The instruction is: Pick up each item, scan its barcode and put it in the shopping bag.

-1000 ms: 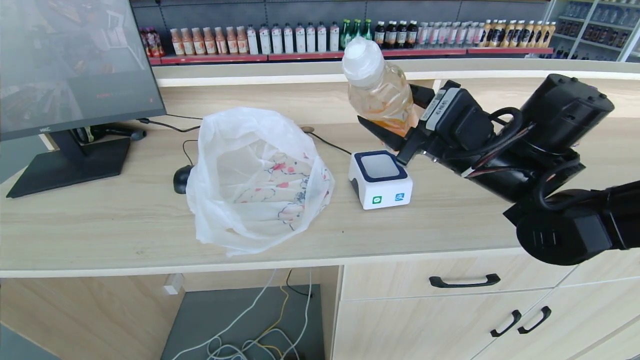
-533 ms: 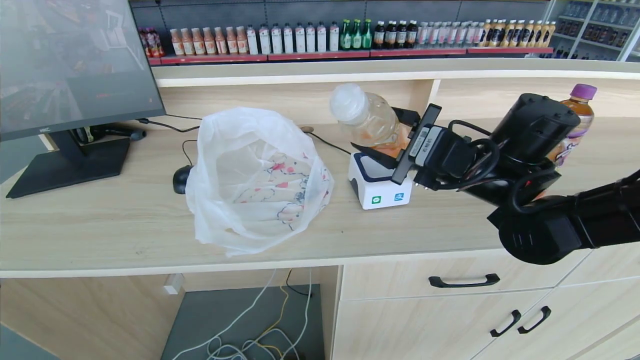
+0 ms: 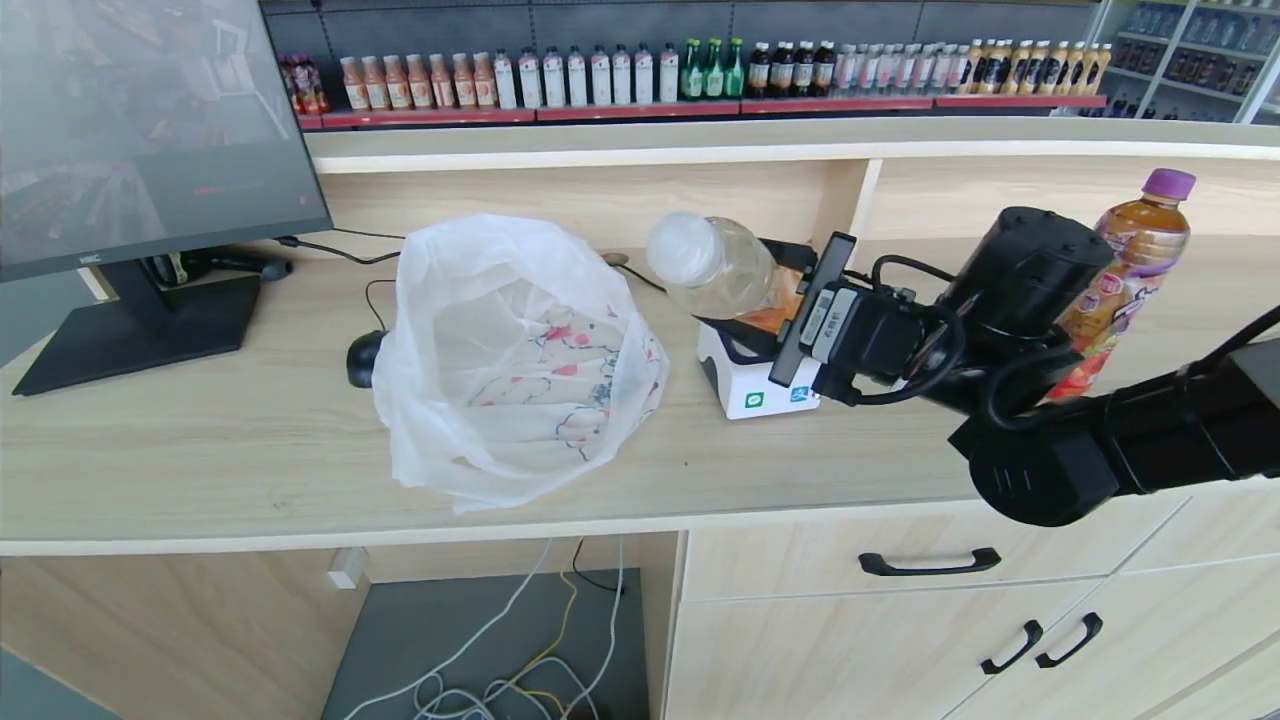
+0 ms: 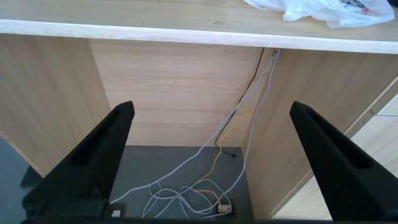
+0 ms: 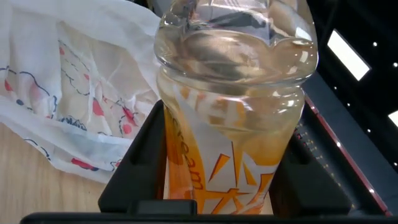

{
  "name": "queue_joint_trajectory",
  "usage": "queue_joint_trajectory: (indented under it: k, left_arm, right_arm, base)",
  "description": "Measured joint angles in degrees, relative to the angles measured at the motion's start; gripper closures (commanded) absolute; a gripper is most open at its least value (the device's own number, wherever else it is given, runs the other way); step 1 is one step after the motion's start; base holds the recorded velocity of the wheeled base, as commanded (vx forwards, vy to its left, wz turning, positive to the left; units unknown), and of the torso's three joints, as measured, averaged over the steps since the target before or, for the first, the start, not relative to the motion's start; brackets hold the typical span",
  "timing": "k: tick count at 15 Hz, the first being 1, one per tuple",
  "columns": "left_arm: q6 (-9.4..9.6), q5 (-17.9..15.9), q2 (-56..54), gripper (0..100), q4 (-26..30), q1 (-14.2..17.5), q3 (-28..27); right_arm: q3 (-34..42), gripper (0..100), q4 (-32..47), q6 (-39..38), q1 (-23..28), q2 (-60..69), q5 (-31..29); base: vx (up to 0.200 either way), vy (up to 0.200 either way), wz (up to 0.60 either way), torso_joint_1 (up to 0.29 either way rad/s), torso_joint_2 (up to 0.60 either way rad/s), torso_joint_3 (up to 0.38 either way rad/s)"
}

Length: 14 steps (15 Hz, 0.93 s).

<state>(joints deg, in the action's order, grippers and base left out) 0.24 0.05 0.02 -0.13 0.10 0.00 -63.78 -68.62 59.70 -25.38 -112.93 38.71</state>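
The bottle [image 3: 715, 265] has been lowered by the right gripper [image 3: 765, 290] to just over the scanner [image 3: 755, 395] and tipped towards the bag [image 3: 500, 350]. A second bottle [image 3: 1130, 260] has been uncovered farther right.

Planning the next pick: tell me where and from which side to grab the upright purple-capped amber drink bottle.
Probably its labelled middle, coming level from the front: the purple-capped amber drink bottle stands upright, round-bodied, with the wooden back panel behind it.

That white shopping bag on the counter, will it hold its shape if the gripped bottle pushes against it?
Probably not: the shopping bag looks thin and crumpled, so its rim likely folds under the bottle. It seems light, so it may slide.
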Motion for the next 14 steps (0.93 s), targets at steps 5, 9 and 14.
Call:
queue_joint_trajectory:
  k: [5,9,14]
  left_arm:
    - [0.02,0.0,0.0,0,0.0,0.0,0.0]
    - [0.02,0.0,0.0,0,0.0,0.0,0.0]
    - [0.0,0.0,0.0,0,0.0,0.0,0.0]
  right_arm:
    - [-1.3,100,-1.6,1.2,0.8,-2.2,1.1]
    - [-1.6,100,-1.7,1.1,1.3,-2.8,1.6]
    - [-1.7,100,-1.6,1.1,1.8,-2.7,1.9]
  base:
    - [0.0,0.0,0.0,0.0,0.0,0.0]
    - [0.0,0.0,0.0,0.0,0.0,0.0]
    - [0.0,0.0,0.0,0.0,0.0,0.0]
